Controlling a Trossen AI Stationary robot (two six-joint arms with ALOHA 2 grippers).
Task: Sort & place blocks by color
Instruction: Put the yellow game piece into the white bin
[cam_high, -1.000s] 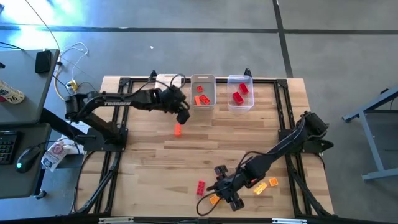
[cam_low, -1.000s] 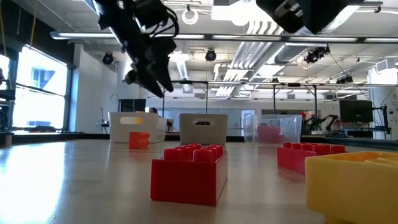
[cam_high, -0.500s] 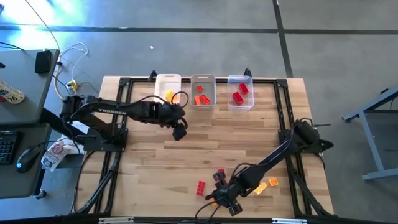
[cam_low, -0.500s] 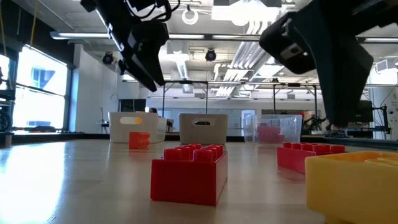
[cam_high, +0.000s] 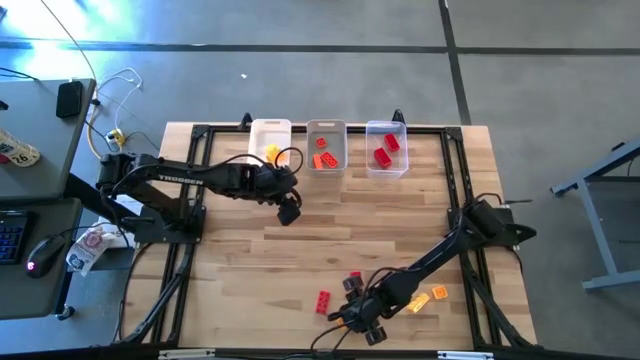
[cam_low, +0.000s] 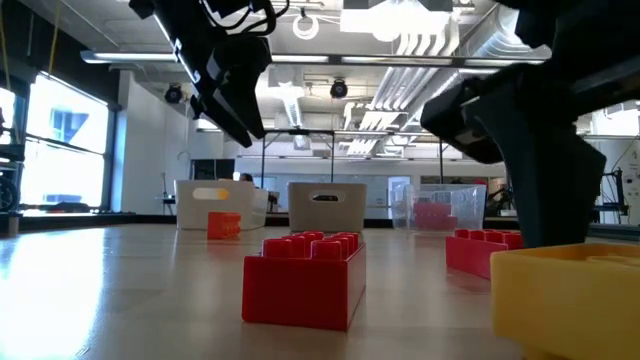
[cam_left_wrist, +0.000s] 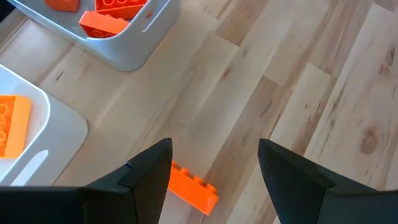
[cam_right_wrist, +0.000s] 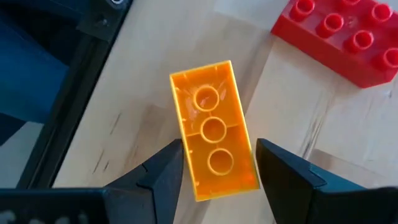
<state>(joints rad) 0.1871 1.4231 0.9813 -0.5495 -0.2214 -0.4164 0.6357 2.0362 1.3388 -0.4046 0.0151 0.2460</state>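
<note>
Three bins line the desk's (cam_high: 330, 225) far edge: the white bin (cam_high: 268, 141) holds one yellow-orange block (cam_high: 271, 152), the grey bin (cam_high: 325, 149) three red and orange blocks (cam_high: 323, 156), the clear bin (cam_high: 386, 150) two red blocks (cam_high: 386, 149). The left claw (cam_left_wrist: 214, 168), released, hangs over an orange block (cam_left_wrist: 192, 189) near the bins. The right claw (cam_right_wrist: 217, 169), released, straddles an upturned yellow-orange block (cam_right_wrist: 213, 130) at the near edge, beside a red block (cam_right_wrist: 346, 34).

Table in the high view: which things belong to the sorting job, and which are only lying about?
Job:
- blocks
- white bin, grey bin, clear bin
- left gripper, right gripper

Lying about:
- computer mouse
- white cable
</note>
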